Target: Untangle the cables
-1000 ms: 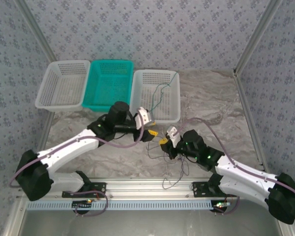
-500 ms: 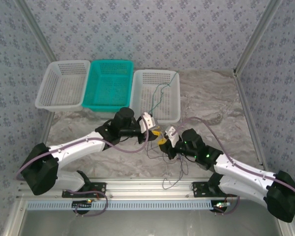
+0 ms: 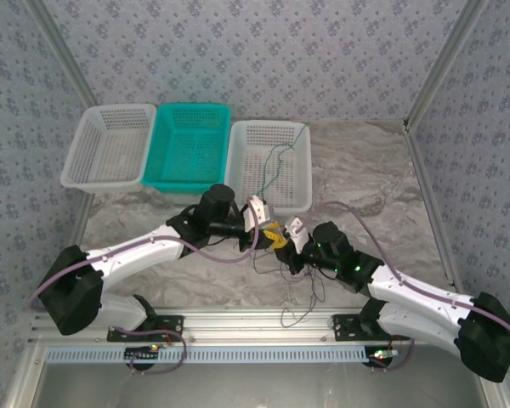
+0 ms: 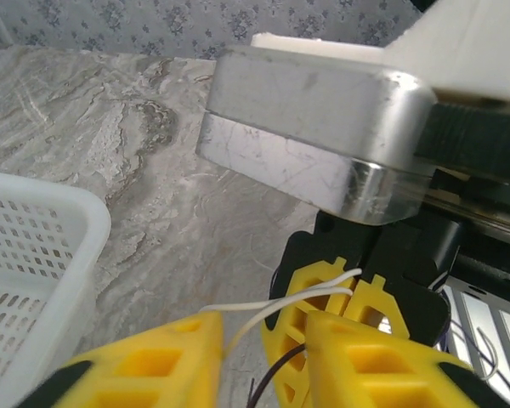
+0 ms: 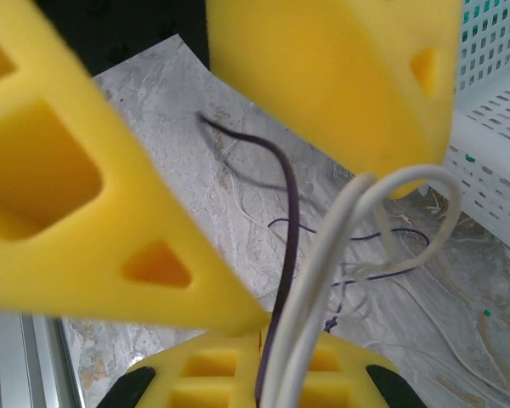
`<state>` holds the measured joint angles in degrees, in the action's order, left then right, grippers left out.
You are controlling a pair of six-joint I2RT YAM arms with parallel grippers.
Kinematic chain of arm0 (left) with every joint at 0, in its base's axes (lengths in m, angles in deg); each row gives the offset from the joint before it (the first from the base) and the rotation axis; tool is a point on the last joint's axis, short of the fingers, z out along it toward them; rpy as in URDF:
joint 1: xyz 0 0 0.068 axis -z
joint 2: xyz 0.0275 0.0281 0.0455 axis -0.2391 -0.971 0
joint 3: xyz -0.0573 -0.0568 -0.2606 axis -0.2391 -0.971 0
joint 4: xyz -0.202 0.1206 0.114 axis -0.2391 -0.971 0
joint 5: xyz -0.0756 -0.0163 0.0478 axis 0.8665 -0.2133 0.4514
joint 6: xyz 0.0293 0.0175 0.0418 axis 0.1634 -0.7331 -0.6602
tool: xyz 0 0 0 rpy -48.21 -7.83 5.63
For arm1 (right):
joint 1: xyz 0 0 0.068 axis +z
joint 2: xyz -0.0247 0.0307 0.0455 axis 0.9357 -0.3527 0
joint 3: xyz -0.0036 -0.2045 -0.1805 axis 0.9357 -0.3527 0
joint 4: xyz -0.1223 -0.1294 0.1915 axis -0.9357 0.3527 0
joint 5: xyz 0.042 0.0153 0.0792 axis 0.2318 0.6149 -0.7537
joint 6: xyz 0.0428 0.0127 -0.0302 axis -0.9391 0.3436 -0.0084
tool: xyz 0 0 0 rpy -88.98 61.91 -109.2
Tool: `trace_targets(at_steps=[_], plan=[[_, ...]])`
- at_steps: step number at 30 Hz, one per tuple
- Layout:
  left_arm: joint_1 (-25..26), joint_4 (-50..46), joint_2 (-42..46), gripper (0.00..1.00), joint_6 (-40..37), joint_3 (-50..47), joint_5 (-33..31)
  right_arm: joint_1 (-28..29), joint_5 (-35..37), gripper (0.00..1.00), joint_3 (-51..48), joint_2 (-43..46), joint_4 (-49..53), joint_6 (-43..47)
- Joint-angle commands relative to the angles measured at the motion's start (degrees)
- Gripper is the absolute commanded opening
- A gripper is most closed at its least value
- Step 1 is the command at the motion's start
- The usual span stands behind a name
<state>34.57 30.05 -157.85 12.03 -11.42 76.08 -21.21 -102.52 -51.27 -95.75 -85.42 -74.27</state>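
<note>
Cables (image 3: 293, 274), where do we find them now?

We find most of them as a loose tangle of thin strands on the marble tabletop (image 3: 365, 178), in front of the two arms, near the middle. One green cable (image 3: 272, 166) lies apart from the tangle, inside the white basket (image 3: 238, 166) at the right end of the row.

And the pincers, how do they stand?

Both are just above the tangle, very near to each other. In its own wrist view the right pincer (image 5: 259, 365) is pressed together. We see two pale strands and one dark cable (image 5: 287, 221) coming out from between its yellow fingers, so it is clamped on the cables.

Does the left one grip also?

We would say no. The left pincer (image 4: 263, 331) has its yellow fingers apart, with a clear gap. A white cable (image 4: 306, 294) runs through this gap and goes on to the right pincer just behind. It seems to touch the inner edge of one finger, but the other finger is not against it.

Is the white cable tight?

It bends softly between the two pincers. How the strands cross lower down, we cannot tell.
</note>
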Motion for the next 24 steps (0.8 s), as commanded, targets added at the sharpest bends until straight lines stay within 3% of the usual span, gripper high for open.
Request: trace_targets(at_steps=[1,5,10,15,24], plan=[[0.4,1.9,0.7,0.26,0.4,1.3,0.9,0.2,0.1,0.00,1.8,-0.8,-1.5,-0.9],[0.5,4.7,-0.6,0.19,2.0,1.7,0.3,0.2,-0.3,0.00,2.3,-1.4,-1.1,-1.0],[0.5,5.2,-0.9,0.01,2.4,1.6,-0.5,0.3,0.5,0.00,2.1,-1.2,-1.2,-1.2],[0.5,3.1,1.0,0.00,1.2,0.9,-3.6,0.3,3.8,0.00,1.4,-1.3,-1.2,-1.5],[-1.2,3.9,10.5,0.00,8.6,-0.7,-26.0,-1.0,14.7,0.07,-1.3,-1.9,1.2,-4.2]])
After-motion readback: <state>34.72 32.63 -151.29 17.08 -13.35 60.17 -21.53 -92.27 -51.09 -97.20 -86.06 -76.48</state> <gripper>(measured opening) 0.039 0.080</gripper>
